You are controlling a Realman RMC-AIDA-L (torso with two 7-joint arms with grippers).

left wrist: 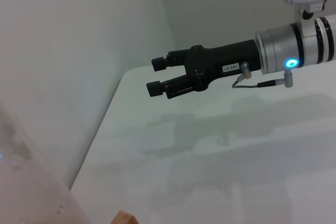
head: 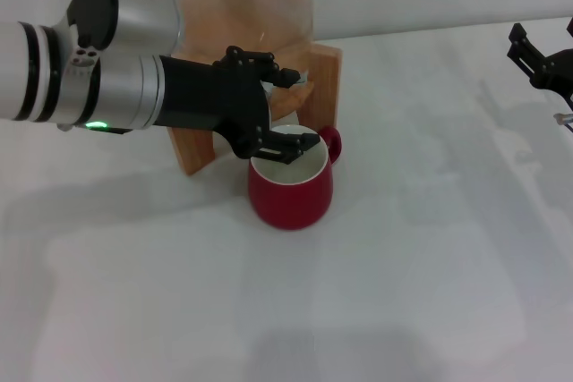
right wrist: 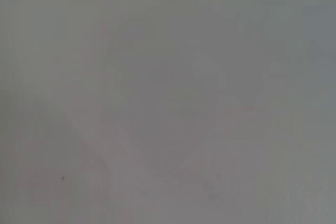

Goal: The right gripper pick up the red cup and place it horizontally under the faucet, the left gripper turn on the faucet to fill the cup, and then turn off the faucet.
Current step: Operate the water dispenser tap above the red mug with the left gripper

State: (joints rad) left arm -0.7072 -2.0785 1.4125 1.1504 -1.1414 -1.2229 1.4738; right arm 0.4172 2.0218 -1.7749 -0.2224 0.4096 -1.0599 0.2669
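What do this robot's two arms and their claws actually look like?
The left gripper is black and many-jointed, on a silver-grey round wrist with black bands and a small green light. The right gripper is a black two-fingered claw with a small white label, a silver wrist, a blue light and a thin cable.

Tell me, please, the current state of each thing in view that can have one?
Red cup: upright on the table, at the wooden stand.
Left end effector: over the cup's mouth.
Right end effector: open, empty, off to the right side.
Faucet: hidden.
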